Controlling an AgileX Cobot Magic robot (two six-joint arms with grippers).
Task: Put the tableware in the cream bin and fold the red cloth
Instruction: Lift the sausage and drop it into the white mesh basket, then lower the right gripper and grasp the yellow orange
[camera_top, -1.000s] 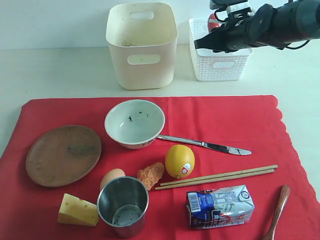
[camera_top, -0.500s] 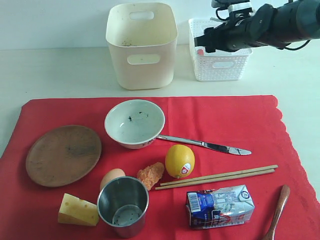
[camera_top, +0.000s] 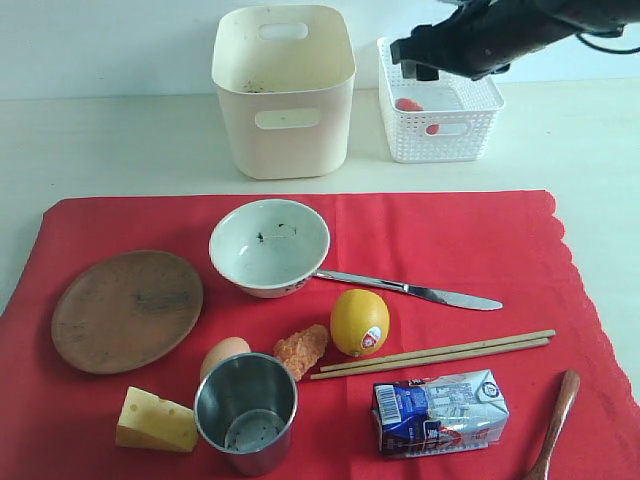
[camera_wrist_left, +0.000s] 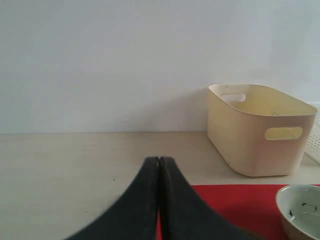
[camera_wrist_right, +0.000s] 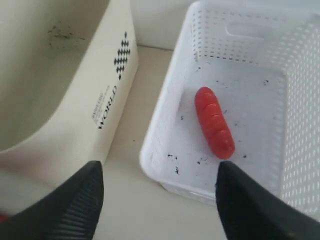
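Note:
The red cloth (camera_top: 480, 240) lies flat, carrying the white bowl (camera_top: 269, 246), wooden plate (camera_top: 127, 310), steel cup (camera_top: 246, 411), knife (camera_top: 410, 290), chopsticks (camera_top: 432, 353) and spoon (camera_top: 558, 420). Behind the cloth stands the cream bin (camera_top: 284, 90), also seen in the wrist views (camera_wrist_left: 260, 130) (camera_wrist_right: 55, 85). My right gripper (camera_top: 415, 58) hovers above the near-left rim of the white basket. In its own view the right gripper (camera_wrist_right: 159, 167) is open with nothing between the fingers. My left gripper (camera_wrist_left: 159, 161) is shut and empty, over the cloth's far-left edge, and out of the exterior view.
A white lattice basket (camera_top: 440, 130) right of the bin holds a red sausage (camera_wrist_right: 214, 122). On the cloth lie a lemon (camera_top: 360, 321), egg (camera_top: 224, 354), nugget (camera_top: 301, 347), cheese wedge (camera_top: 156, 421) and a drink carton (camera_top: 440, 411).
My right gripper has opened and let go of the red sausage, which now lies in the white basket. The arm has risen slightly. The rest has not moved.

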